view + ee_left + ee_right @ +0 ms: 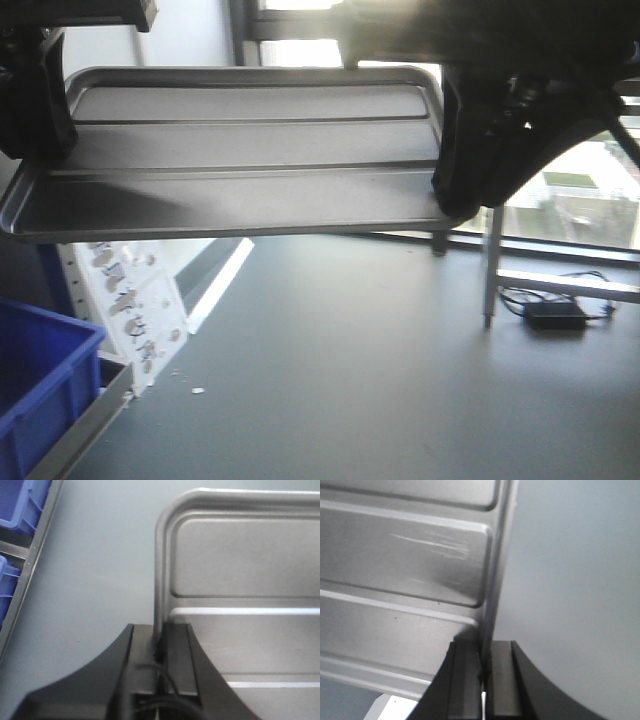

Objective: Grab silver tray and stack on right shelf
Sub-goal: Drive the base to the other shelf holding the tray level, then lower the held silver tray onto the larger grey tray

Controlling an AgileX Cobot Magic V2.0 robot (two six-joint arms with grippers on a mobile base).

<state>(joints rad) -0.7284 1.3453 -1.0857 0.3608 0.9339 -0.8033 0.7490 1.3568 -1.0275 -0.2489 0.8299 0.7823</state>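
The silver tray hangs in the air across the top of the front view, ribbed base facing the camera, held at both ends. My left gripper is shut on its left rim, and the left wrist view shows the rim pinched between the two black fingers. My right gripper is shut on the right rim. In the right wrist view that rim runs down between the fingers. The tray fills the left of that view. The right shelf is out of view.
A grey floor lies below the tray. A blue bin sits at the lower left beside a steel rail. A white perforated panel stands behind it. A black power brick with cable lies near a steel post.
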